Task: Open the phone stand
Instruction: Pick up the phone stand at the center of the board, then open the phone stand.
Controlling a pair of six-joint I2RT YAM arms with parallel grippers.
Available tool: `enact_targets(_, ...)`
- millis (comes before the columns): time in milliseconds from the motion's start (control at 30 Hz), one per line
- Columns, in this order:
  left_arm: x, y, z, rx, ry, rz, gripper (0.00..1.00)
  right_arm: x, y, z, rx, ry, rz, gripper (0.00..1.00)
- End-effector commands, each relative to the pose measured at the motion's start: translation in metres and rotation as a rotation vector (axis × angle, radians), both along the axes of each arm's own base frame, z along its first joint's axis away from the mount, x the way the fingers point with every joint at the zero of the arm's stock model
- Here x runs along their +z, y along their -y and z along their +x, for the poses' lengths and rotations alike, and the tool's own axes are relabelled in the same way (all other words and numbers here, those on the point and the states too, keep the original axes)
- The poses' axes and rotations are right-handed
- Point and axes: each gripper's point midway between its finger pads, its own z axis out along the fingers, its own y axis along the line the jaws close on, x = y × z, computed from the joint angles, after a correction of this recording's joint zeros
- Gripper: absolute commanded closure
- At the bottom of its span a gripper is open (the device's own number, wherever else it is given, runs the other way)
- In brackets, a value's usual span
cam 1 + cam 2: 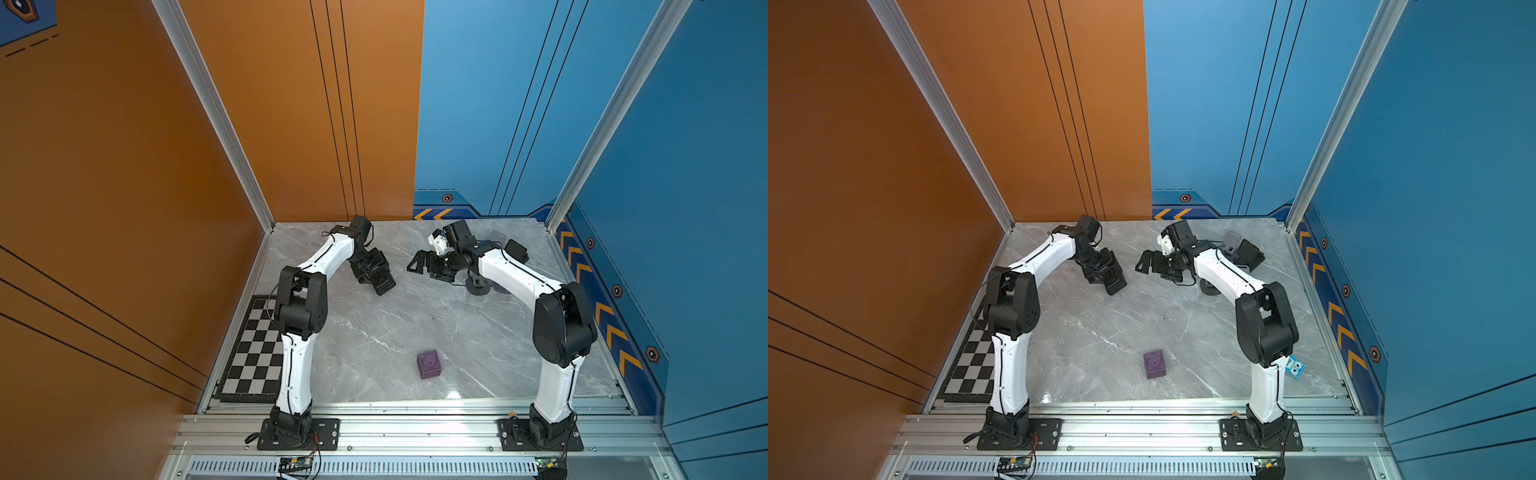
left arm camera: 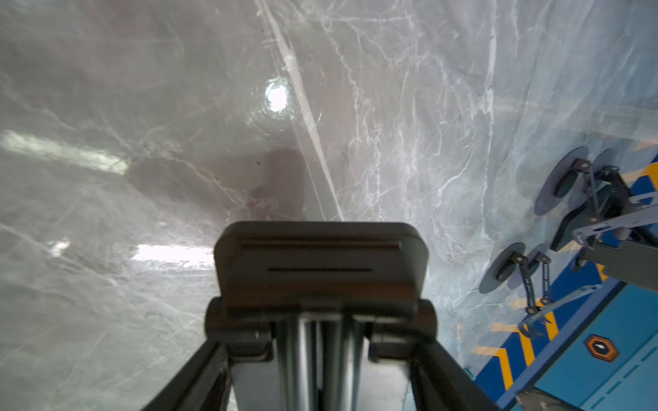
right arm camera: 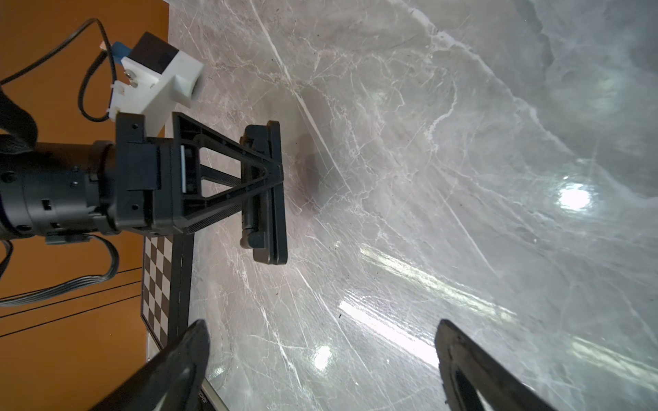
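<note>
Centrally, bare marble separates right tool and left tool's phone stand.

My two top cameras are hanging high above the front rail, side by side, and are looking down and forward. Both are taking in nearly the same wide scene: the whole marble table and the checkerboard at its left edge. My left wrist camera is sitting just behind my left gripper and is looking along it, very near, at the phone stand and the table beyond. My right wrist camera is looking low across the table past my right gripper. It is also catching that stand, the left gripper and the checkerboard, as the top views are doing.
</note>
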Motion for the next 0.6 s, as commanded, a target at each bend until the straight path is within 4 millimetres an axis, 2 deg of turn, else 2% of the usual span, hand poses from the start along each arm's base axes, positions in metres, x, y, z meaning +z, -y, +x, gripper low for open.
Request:
enact_targets(0,0.031,0.018,0.004,0.006,0.025,-0.157,0.52,-0.013,-0.006,0.003,-0.014,0.022,-0.016,0.00)
enact_targets(167,0.039,0.021,0.009,0.039,0.005,-0.237,0.52,-0.021,-0.005,0.006,-0.049,0.053,-0.020,0.00)
enact_targets(333,0.043,0.025,0.013,0.059,-0.013,-0.300,0.52,-0.020,-0.009,0.007,-0.060,0.102,-0.014,0.01)
enact_targets(467,0.044,0.028,0.016,0.072,-0.027,-0.339,0.52,-0.017,-0.014,0.006,-0.059,0.119,0.003,0.06)
enact_targets(567,0.043,0.029,0.018,0.081,-0.033,-0.353,0.51,-0.011,-0.018,0.004,-0.053,0.140,0.020,0.15)
